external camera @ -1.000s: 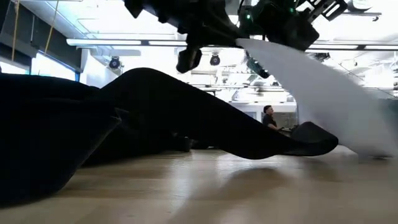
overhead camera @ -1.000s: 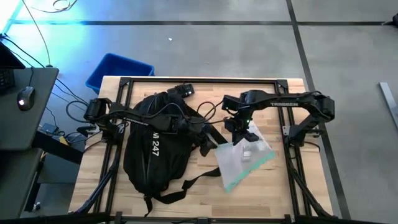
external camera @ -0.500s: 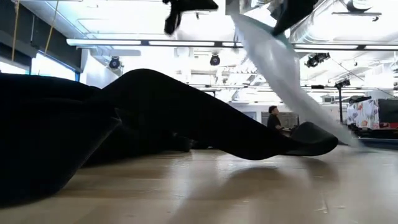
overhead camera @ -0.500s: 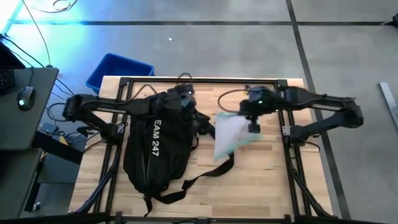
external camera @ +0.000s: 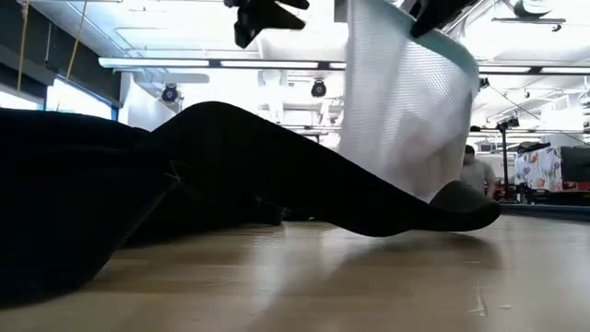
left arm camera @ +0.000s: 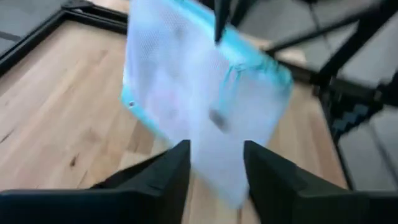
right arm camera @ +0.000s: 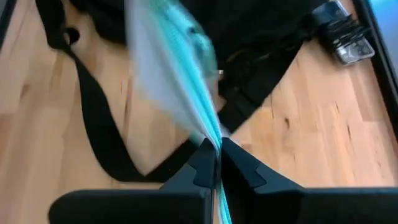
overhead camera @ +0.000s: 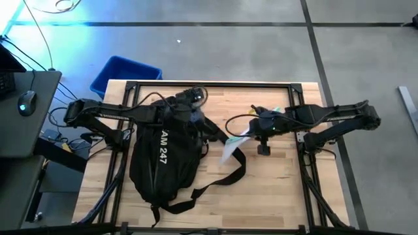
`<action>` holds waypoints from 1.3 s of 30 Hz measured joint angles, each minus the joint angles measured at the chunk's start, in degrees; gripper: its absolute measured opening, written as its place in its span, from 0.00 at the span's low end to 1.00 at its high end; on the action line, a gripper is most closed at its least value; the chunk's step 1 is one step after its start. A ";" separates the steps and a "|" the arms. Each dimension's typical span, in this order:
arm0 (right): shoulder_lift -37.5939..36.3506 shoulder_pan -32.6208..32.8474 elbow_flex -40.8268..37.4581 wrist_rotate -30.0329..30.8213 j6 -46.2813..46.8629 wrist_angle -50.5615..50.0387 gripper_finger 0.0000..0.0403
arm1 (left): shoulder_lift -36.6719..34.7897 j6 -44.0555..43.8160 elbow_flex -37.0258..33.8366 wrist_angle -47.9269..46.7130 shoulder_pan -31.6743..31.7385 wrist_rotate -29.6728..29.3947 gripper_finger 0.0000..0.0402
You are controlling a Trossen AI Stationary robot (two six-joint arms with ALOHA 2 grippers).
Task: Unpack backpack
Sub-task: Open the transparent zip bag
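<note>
The right gripper (right arm camera: 216,163), jaws clamping a teal-edged mesh pouch (external camera: 406,111), is lifting it right of the backpack (overhead camera: 160,160) lying on the table's (overhead camera: 281,196) left. The left gripper (left arm camera: 214,163), jaws parted, is hovering beside the pouch. Next: passing the pouch to the left gripper.

Light wooden table (overhead camera: 274,189) with the black backpack (overhead camera: 160,163) and its straps (overhead camera: 225,179) on it.

Bright overhead light, wrist-view motion blur
</note>
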 joint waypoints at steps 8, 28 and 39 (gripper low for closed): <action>0.86 0.11 -0.43 4.53 6.33 2.81 0.00 | 3.44 -0.33 0.02 4.88 -2.37 -0.57 0.47; 6.45 1.47 -0.41 1.86 7.53 6.16 0.00 | 8.14 -7.68 0.02 3.10 -3.40 -11.26 0.47; 8.65 2.46 -0.41 1.20 7.23 7.35 0.00 | 7.75 0.15 0.02 4.72 -3.59 -10.71 0.46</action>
